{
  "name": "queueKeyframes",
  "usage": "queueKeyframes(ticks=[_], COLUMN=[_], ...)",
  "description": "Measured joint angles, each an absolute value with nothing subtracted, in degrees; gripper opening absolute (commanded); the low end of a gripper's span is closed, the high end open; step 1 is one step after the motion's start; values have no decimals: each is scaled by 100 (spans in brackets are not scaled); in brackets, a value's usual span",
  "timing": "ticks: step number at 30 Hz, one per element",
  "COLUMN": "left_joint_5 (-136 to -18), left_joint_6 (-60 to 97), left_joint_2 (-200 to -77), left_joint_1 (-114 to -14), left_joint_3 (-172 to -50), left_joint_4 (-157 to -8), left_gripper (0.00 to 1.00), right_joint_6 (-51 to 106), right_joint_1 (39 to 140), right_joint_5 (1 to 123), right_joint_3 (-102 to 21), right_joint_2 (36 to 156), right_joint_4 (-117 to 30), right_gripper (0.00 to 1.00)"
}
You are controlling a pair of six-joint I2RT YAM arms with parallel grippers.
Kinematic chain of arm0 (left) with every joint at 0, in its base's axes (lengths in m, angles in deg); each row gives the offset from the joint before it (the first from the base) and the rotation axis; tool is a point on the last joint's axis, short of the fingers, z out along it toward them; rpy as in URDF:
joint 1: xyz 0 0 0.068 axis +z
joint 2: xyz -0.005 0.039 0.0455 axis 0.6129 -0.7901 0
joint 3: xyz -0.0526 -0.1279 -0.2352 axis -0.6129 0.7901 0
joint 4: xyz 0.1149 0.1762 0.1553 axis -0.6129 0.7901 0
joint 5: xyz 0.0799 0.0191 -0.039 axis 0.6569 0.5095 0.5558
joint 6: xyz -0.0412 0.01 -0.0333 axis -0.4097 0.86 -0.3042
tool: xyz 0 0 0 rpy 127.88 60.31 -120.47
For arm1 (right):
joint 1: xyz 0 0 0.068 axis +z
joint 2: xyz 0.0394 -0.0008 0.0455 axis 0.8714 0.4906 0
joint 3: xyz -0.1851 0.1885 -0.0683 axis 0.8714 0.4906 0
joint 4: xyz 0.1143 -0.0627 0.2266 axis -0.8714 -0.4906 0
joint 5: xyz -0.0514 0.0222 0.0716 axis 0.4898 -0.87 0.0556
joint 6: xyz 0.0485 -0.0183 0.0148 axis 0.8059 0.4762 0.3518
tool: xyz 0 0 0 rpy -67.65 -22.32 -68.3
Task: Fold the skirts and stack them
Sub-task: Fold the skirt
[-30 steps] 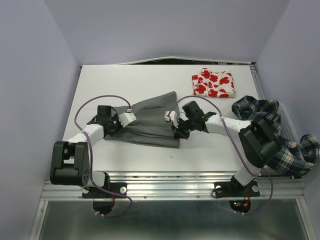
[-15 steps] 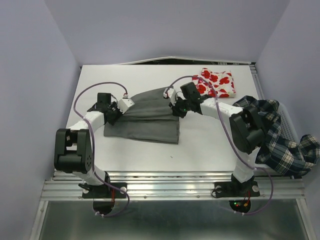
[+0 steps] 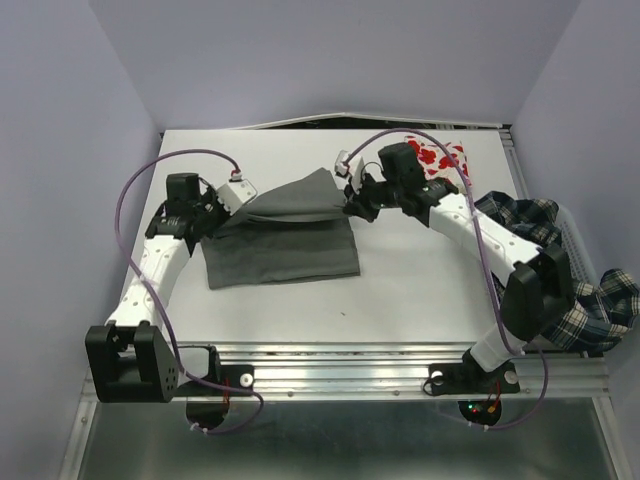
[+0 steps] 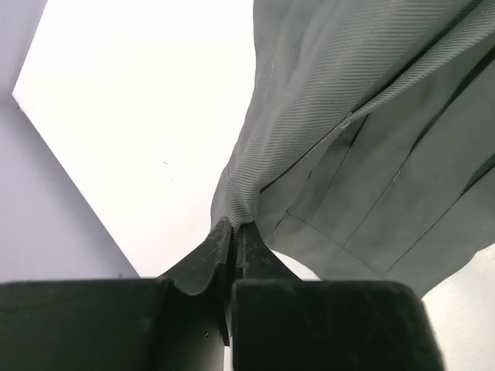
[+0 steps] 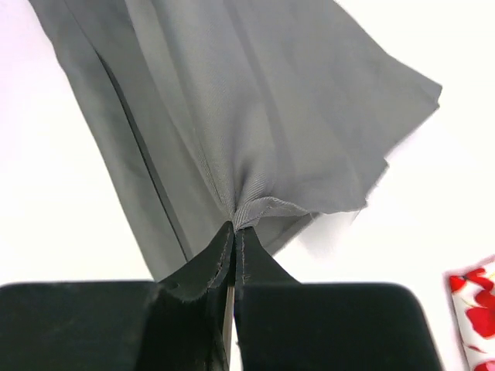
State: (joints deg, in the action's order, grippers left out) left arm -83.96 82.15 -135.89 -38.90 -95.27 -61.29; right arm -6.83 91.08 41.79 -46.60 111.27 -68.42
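Note:
The grey skirt [image 3: 285, 235] lies in the middle of the table, its far edge lifted off the surface. My left gripper [image 3: 222, 212] is shut on its left corner [image 4: 236, 205], and my right gripper [image 3: 350, 205] is shut on its right corner [image 5: 247, 209]; both pinch bunched cloth between closed fingertips. The white skirt with red print [image 3: 440, 165] lies folded at the back right, partly behind my right arm; a sliver of it shows in the right wrist view [image 5: 478, 305]. The plaid skirt [image 3: 560, 290] hangs over the basket at the right edge.
A white mesh basket [image 3: 572, 245] stands at the table's right side under the plaid cloth. Purple cables loop above both arms. Walls close in the table on the left, back and right.
Both grippers have moved toward the back of the table and upward, carrying the grey skirt's far edge with them. The skirt's near part has turned a little and lies flatter.

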Motion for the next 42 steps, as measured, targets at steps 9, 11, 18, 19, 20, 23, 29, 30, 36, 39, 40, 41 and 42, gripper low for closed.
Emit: queueKeyframes(ticks=[9,11,18,19,20,23,29,30,36,39,40,41,42], left_joint_5=[-8466,-8542,-8606,-8601,-8588,-8558,-8448,-8426,-8212,-8033,-7871,-7758,-7653], left_joint_6=[8755,8862,8796,8729,8672,8412,7883,7793,6932,6401,6213,6082,5920], left_joint_2=[-13467,-13724,-14232,-14328,-14404,-14723,-14986,-14986,-14986,-14986,-14986,-14994,-15036], left_joint_1=[-3912,-3967,-3969,-3967,-3967,-3965,-3965,-3965,-4175,-4599,-4758,-4933,-5082], left_joint_3=[-7597,-7417,-7629,-7710,-7780,-8126,-8510,-8528,-8665,-8679,-8679,-8681,-8714], left_joint_4=[-6048,-6008,-6247,-6253,-6249,-6244,-6201,-6181,-5962,-5936,-5947,-5960,-5956], left_gripper=[0,0,0,0,0,0,0,0,0,0,0,5,8], right_joint_6=[-617,-600,-468,-464,-468,-468,-438,-425,-5,596,832,1162,1372], right_joint_1=[9532,9584,9591,9591,9591,9582,9392,9335,8939,8758,8723,8684,8666], right_joint_5=[4092,4116,4470,4577,4695,5084,5928,6007,6387,6376,6304,6175,6061], right_joint_3=[-2763,-2523,-2765,-2966,-3176,-4040,-6015,-6214,-6719,-6695,-6617,-6431,-6276], right_joint_2=[11147,11577,12030,12163,12305,12928,14263,14392,14447,14091,13936,13660,13442], right_joint_4=[-6354,-6252,-5924,-5939,-5919,-5817,-5686,-5673,-5758,-6022,-6044,-6048,-6070], right_gripper=[1,1,1,1,1,1,38,54,79,79,78,77,75])
